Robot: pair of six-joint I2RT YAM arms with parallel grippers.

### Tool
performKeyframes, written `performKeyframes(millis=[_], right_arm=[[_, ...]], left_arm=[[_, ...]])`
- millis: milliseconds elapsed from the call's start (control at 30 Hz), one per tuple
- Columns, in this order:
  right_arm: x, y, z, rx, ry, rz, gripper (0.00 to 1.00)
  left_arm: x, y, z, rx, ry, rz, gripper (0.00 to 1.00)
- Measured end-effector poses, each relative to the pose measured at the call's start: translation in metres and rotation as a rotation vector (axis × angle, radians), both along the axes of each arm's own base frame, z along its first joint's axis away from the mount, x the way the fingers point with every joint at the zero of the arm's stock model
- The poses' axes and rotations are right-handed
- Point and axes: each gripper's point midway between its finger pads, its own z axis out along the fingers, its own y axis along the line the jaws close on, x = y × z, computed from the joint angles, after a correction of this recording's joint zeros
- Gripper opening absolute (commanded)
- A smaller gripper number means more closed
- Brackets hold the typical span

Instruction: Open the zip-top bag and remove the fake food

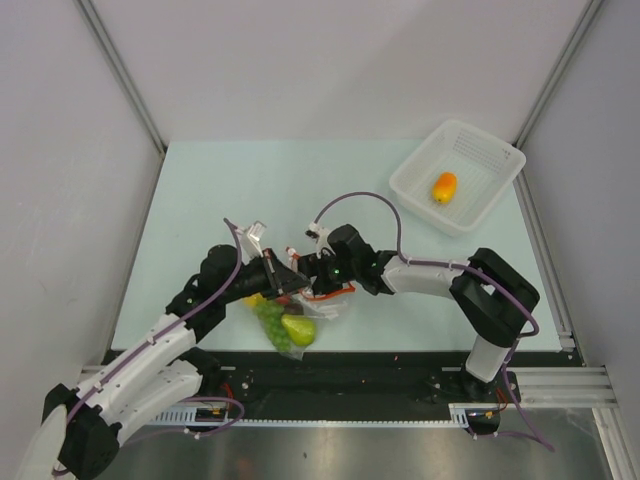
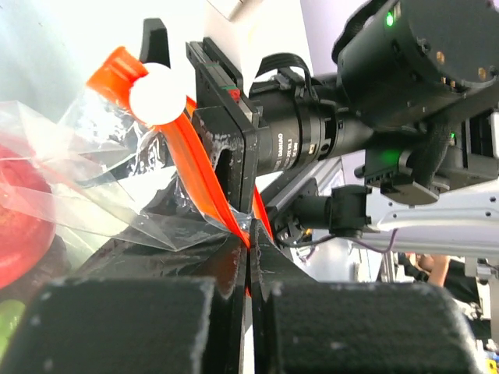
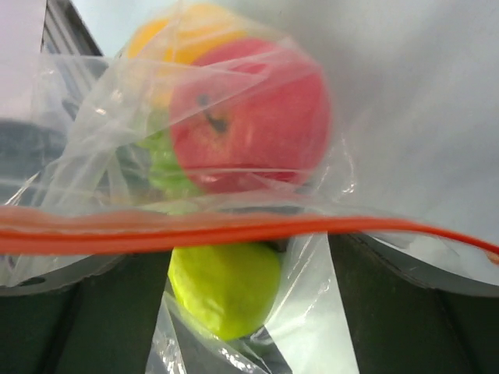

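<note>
The clear zip-top bag [image 1: 325,303] lies near the front edge, its orange-red zip strip [image 2: 199,183] lifted. My left gripper [image 2: 249,243] is shut on that strip; it also shows in the top view [image 1: 287,281]. My right gripper [image 3: 248,312] is open at the bag's mouth, its fingers [image 3: 405,312] wide apart on either side of a yellow-green fruit [image 3: 224,288] that is under the plastic. The red apple [image 3: 249,117] and a yellow fruit [image 3: 183,31] sit deeper in the bag. Green grapes [image 1: 272,322] and a yellow-green pear [image 1: 298,328] show from above. The orange-yellow oval fruit [image 1: 445,187] lies in the basket.
The white mesh basket [image 1: 495,155] stands at the back right corner of the table. The right arm [image 1: 440,272] reaches in from the right, the left arm [image 1: 180,320] from the left. Their wrists meet over the bag. Grey walls enclose the table.
</note>
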Motion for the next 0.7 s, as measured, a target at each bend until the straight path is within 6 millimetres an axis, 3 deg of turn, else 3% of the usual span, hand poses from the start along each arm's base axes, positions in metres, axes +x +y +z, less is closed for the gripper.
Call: performKeyframes(millis=[100,267,433,533,700], right_arm=[[-0.008,-0.002,0.000,-0.010,-0.005,0.062,0.66],[-0.022,-0.002,0.000,-0.005,-0.001,0.135,0.60],[-0.046,0.002,-0.002,0.012,0.012,0.222,0.47],[-0.056,0.001,-0.004,0.017,0.034,0.242,0.48],[-0.064,0.004,-0.003,0.049,0.050,0.260,0.66]], left_arm=[[-0.003,-0.001,0.000,-0.001,0.008,-0.014,0.00],[-0.006,0.000,0.002,0.010,0.030,-0.021,0.00],[0.000,0.000,0.011,0.009,0.006,-0.003,0.00],[-0.004,0.000,0.008,0.014,0.023,-0.015,0.00],[-0.007,0.000,0.010,0.004,0.023,-0.021,0.00]])
